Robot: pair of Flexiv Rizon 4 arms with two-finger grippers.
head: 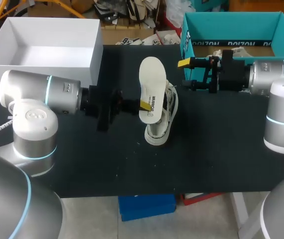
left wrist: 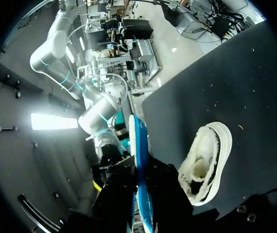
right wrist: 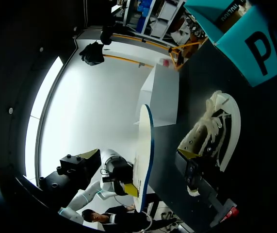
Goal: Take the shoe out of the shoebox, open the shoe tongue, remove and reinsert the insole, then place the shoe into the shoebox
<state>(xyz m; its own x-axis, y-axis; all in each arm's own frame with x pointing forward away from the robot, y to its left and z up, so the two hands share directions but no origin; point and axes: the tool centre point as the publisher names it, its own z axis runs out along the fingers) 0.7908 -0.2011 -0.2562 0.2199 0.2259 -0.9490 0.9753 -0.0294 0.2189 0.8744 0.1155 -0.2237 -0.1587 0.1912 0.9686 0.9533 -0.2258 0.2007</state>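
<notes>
Now you're holding the insole (head: 150,87) upright over the shoe (head: 161,124), which is sitting on the table (head: 206,149), outside the teal shoebox (head: 231,42). The left gripper (head: 144,105) is clenching the insole's lower part, apparently from both sides, though one finger is hiding behind it. The right gripper (head: 186,73) is hanging released by the box. For reinserting, try angling the leading end into the opening while the right arm is steadying the shoe. Print is showing on insole and box wall — not read off.

Shoe (head: 161,122) on table (head: 221,149), insole (head: 150,87) close beside

white insole (head: 150,82) raised, white shoe (head: 162,123) beside
</notes>
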